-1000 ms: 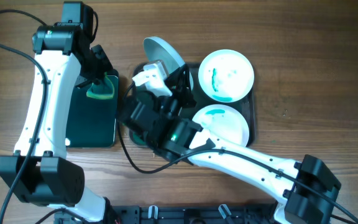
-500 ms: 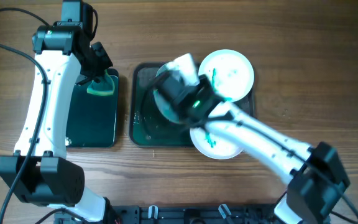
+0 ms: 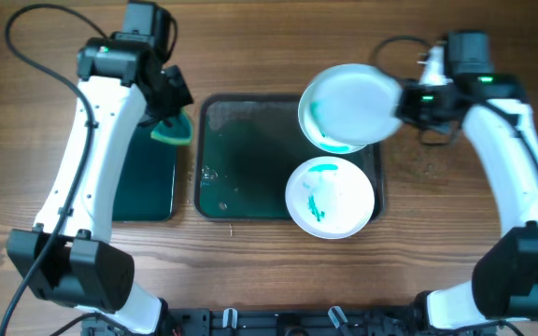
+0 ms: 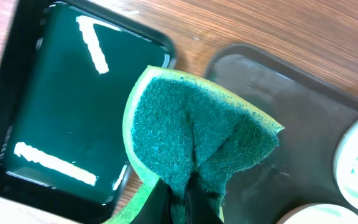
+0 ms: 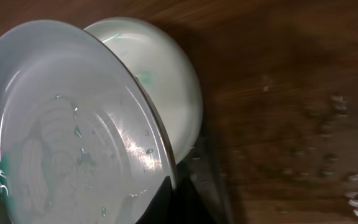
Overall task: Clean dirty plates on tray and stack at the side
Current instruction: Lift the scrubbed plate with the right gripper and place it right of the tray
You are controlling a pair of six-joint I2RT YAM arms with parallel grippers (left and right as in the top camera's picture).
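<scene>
A narrow black tray lies on the wooden worktop, its glossy floor reflecting light. A folded green sponge with a yellow-green edge hangs over its far right corner. Elsewhere, water drops speckle the wood.

The large rectangular rimmed tray is dark green-black. The raised round shallow plate is white with a teal trace at its edge. The lower round shallow plate is white with teal-green smears. The folded scouring sponge is teal-green, rimmed yellow-green. The smaller narrow tray is glossy black. The wooden table is brown-grained.
</scene>
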